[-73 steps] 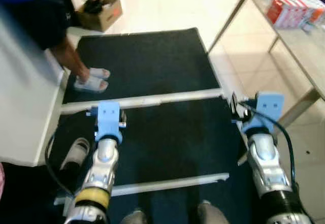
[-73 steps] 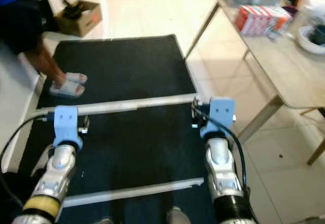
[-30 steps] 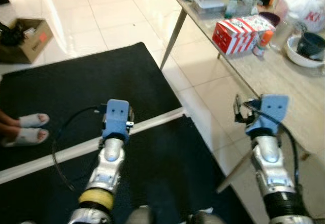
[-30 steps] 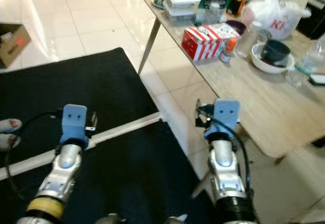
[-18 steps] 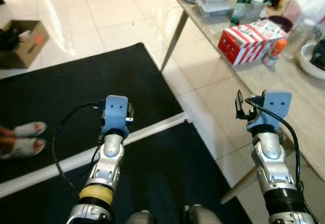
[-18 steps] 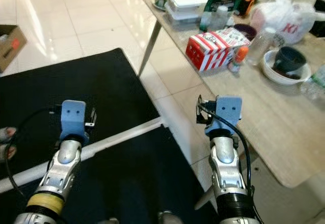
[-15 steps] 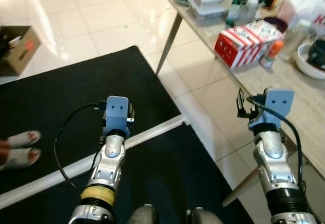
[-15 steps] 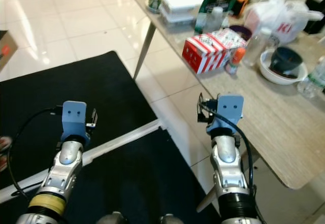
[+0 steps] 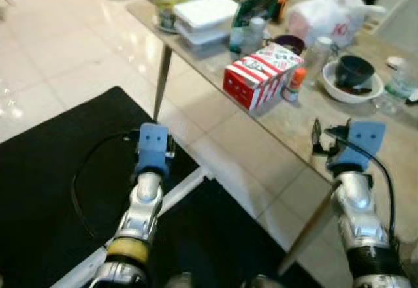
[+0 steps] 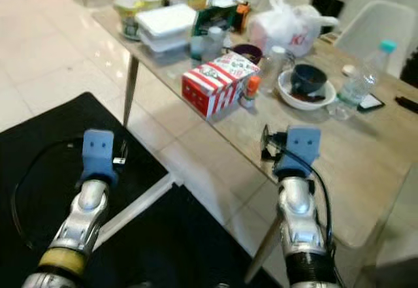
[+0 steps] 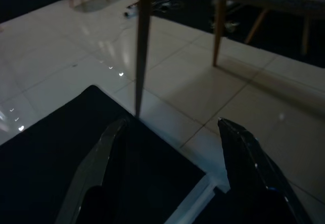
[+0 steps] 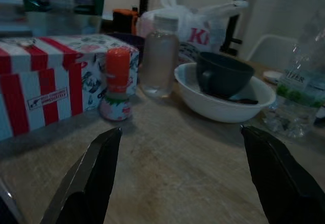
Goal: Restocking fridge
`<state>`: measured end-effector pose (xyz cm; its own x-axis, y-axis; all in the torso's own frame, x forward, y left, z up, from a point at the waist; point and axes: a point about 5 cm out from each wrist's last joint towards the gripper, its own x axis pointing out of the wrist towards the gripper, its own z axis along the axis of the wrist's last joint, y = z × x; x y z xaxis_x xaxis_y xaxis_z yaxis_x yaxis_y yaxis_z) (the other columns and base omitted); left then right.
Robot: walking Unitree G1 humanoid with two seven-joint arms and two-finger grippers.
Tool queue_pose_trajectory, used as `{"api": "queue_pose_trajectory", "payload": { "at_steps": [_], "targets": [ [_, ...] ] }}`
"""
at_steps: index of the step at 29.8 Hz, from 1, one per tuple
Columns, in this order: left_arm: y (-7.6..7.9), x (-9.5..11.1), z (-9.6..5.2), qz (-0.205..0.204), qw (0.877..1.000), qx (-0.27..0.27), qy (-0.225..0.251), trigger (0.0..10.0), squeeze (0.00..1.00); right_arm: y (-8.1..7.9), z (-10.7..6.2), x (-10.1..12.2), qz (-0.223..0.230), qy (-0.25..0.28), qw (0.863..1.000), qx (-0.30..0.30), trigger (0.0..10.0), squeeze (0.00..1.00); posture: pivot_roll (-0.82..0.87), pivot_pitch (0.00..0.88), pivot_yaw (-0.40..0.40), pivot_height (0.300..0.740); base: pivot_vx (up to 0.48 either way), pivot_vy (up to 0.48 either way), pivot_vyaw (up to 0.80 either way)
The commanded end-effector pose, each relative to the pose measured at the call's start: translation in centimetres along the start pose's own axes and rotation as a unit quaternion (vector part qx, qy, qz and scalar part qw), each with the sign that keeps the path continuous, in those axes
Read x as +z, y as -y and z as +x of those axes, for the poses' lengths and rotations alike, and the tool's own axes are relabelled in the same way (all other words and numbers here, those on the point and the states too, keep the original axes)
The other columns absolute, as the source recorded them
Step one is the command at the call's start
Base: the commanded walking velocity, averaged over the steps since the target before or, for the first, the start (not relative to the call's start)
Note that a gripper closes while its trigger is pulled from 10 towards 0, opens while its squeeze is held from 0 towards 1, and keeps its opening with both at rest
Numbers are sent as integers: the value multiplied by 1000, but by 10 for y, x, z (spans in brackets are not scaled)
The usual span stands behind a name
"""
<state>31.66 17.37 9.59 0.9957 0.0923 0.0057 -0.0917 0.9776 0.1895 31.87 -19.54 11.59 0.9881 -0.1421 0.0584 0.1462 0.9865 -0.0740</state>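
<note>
The robot is standing at the edge of a black mat (image 9: 46,170), facing a tabletop (image 10: 366,170) crowded with food and drink. The left gripper (image 11: 170,132) is hanging over the mat and pale floor tiles near a table leg (image 11: 143,41), its fingers spread wide and holding nothing. The right gripper (image 12: 177,148) is reaching over the tabletop's near edge, its fingers likewise wide apart and holding nothing.

Just ahead of it are sitting a small orange-capped bottle (image 12: 116,84), a cloudy plastic bottle (image 12: 159,56), a red-and-white striped box (image 12: 56,76) and a white bowl (image 12: 223,94) with a dark cup (image 12: 223,74) in it. A water bottle (image 12: 299,82) is standing to the right of the bowl.

The small bottle looks light, stiff and smooth, likely to tip, so taking it around the body below the cap seems best. The box looks light cardboard, best taken across its narrow sides.

The water bottle's label is showing letters like "IZER"; the white bag (image 10: 290,23) is carrying a red "K"
</note>
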Motion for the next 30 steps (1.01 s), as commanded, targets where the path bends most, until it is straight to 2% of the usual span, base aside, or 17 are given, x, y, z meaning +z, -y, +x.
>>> {"api": "queue_pose_trajectory", "payload": {
  "at_steps": [1,17,25,30],
  "targets": [
    [-2,-4,-2,1,1000,2,-9,10000,0,0,-2,-3,0,-7,1000,2,10000,0,-32,136,-27,740,480,0,-644],
    [-3,-7,-4,4,1000,4,-14,10000,0,-6,0,2,0,2,999,32,10000,0,-30,141,-22,740,422,0,-30],
    [0,-11,-8,-2,1000,-4,-20,10000,0,-20,4,13,-16,13,993,118,10000,0,-28,141,-20,740,0,0,0],
    [2,-15,-11,0,1000,-8,-24,10000,0,-23,16,17,-24,-11,992,120,10000,0,-19,143,-23,740,0,0,0]
  ]
}}
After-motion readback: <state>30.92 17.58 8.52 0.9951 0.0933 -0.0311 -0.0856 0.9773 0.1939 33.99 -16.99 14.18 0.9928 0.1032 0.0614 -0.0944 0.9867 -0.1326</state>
